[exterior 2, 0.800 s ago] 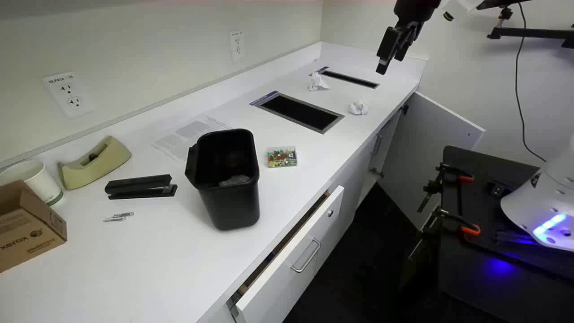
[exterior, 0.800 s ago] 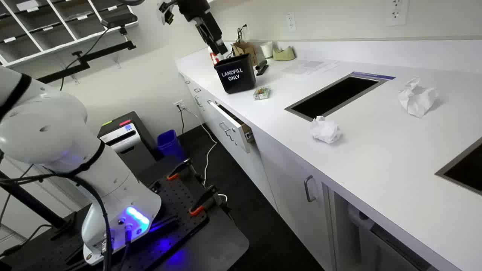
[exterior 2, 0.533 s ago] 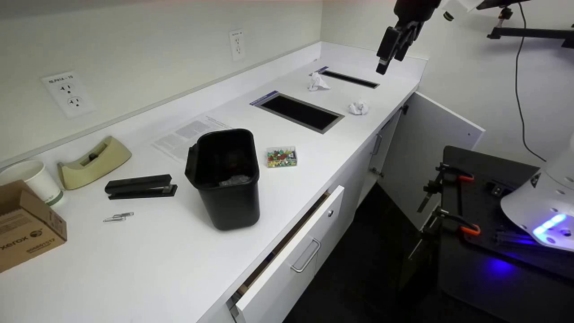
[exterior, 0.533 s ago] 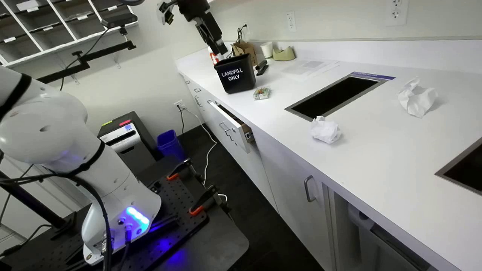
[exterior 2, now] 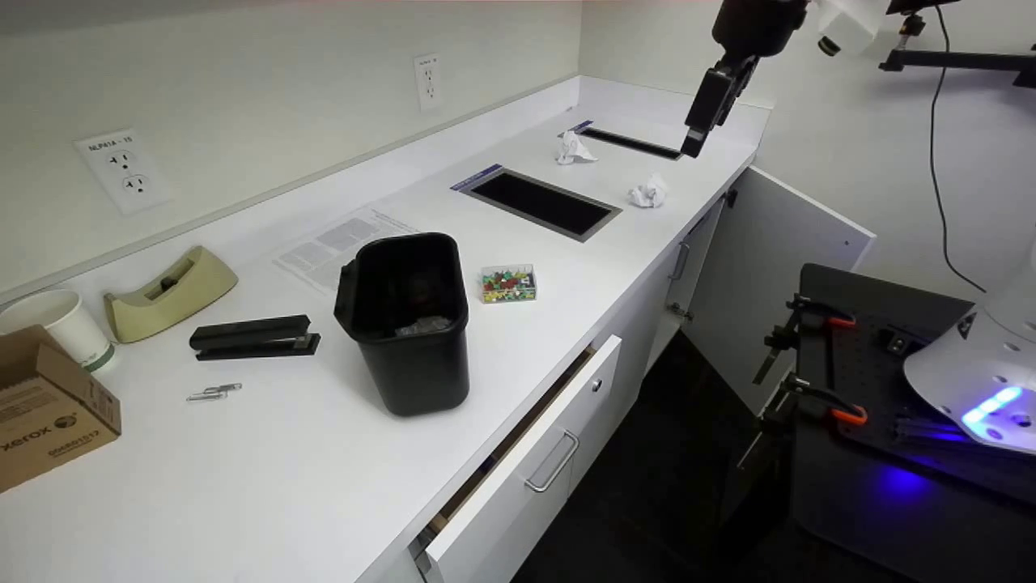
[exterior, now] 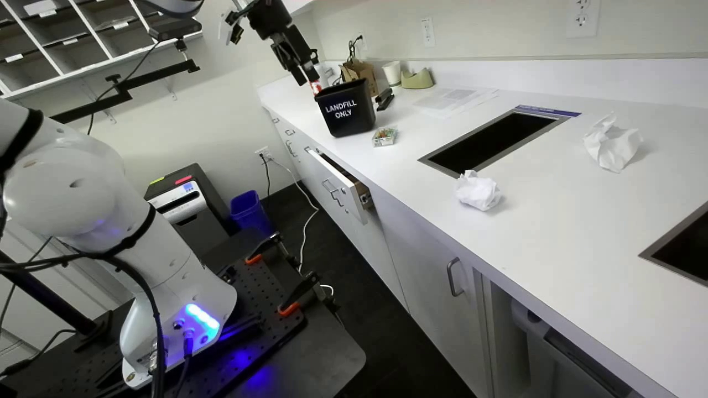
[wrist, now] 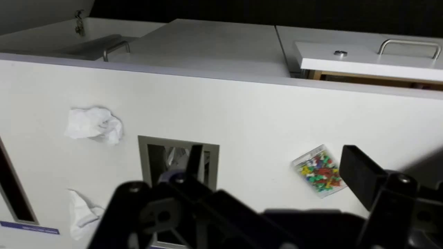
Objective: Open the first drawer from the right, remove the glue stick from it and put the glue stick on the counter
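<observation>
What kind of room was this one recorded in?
Likely an office copy or supply room: a stapler, a tape dispenser and a Xerox-marked carton sit on the long white counter.

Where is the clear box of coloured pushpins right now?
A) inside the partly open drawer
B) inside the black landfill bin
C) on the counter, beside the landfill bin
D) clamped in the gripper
C: both exterior views show the pushpin box resting on the counter beside the landfill bin, and the gripper is open and up away from it.
</observation>
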`<state>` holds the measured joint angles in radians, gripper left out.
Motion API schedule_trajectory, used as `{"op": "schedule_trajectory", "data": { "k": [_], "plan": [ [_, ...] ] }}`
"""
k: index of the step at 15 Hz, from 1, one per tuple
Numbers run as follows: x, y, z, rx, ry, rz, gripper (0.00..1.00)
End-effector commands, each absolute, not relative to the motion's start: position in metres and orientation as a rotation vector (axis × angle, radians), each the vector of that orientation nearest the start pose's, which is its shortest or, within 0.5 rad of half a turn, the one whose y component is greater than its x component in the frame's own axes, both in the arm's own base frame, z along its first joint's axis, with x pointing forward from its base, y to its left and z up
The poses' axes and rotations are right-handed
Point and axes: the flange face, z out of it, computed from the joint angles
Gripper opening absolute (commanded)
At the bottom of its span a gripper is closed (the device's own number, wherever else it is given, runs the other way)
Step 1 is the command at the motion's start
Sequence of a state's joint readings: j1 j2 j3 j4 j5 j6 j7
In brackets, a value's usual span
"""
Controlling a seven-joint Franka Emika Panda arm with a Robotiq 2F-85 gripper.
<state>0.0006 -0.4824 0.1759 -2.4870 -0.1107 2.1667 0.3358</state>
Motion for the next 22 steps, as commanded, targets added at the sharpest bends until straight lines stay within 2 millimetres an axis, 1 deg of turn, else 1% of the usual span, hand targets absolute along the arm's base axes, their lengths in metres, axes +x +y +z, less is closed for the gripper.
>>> {"op": "schedule_trajectory", "data": {
  "k": [1, 4, 6, 7, 8, 9, 10, 14, 15, 17, 20, 22],
  "plan": [
    [0.376, 0.140, 0.458, -3.299, -0.098, -0.310, 1.00],
    [0.344, 0.203, 0.437, -3.316, -0.417, -0.273, 1.00],
    [0.326, 0.232, 0.423, -3.306, -0.594, -0.259, 1.00],
    [0.321, 0.240, 0.418, -3.295, -0.642, -0.258, 1.00],
    [0.328, 0.233, 0.426, -3.308, -0.533, -0.278, 1.00],
    [0.322, 0.240, 0.423, -3.307, -0.559, -0.275, 1.00],
    [0.322, 0.240, 0.423, -3.307, -0.560, -0.276, 1.00],
    [0.326, 0.235, 0.424, -3.307, -0.534, -0.272, 1.00],
    [0.324, 0.243, 0.422, -3.339, -0.593, -0.288, 1.00],
    [0.315, 0.268, 0.414, -3.382, -0.778, -0.335, 1.00],
    [0.293, 0.320, 0.386, -3.385, -1.115, -0.361, 1.00],
    [0.283, 0.350, 0.363, -3.377, -1.328, -0.395, 1.00]
  ]
}}
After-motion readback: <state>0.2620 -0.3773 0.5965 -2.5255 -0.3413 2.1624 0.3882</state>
